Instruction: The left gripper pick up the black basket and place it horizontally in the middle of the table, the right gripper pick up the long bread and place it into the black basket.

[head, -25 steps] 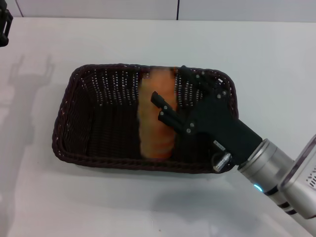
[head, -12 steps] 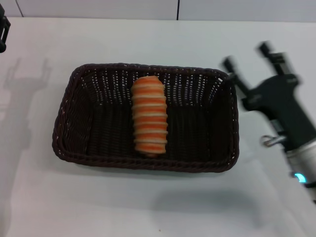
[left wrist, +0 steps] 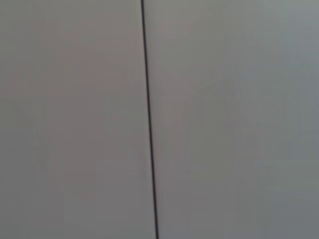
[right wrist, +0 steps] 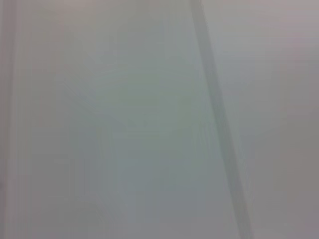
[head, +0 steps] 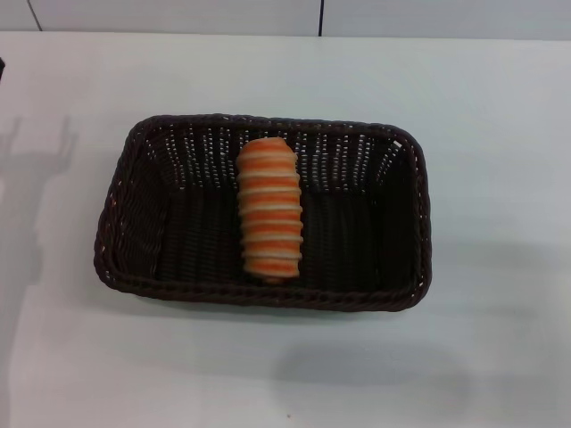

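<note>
striped long bread [head: 269,220] lying inside black basket [head: 134,241], mid-table [head: 500,116]

Only a tip of the left gripper shows, at the head view's left edge. Long bread [head: 268,210]: near end dips behind the black basket [head: 125,178] front rim, underside hidden. Both wrist views give only plain pale surface w/ one dark line each; the right wrist's is smeared, can't tell what it is.

Pale blank surface [right wrist: 109,124] with one dim stripe [right wrist: 219,124]
</note>
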{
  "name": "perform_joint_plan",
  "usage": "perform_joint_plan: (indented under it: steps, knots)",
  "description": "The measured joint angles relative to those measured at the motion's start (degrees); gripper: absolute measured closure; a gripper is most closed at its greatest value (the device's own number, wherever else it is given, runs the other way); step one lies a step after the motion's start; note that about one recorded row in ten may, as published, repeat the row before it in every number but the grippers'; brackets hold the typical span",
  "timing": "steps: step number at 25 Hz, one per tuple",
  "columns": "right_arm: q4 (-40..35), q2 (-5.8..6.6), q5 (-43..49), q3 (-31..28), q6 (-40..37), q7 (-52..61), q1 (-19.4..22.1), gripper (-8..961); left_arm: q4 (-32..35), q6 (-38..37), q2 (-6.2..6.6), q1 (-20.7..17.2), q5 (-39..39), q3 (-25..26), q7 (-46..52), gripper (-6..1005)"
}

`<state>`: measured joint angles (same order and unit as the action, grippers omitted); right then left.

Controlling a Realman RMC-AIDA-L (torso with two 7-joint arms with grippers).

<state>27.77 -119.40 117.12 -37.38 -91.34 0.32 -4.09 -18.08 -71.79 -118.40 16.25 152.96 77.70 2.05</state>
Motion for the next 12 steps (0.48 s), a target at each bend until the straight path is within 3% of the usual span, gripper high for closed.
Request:
perform_joint_plan:
  steps: [12]
  knots:
    - [-2.90,-0.28,-4.47,1.17,-3.20,-0.29,1.74,133,0.20,-0.31,-0.16,-1.58,-0.12,0.06,0.19,267]
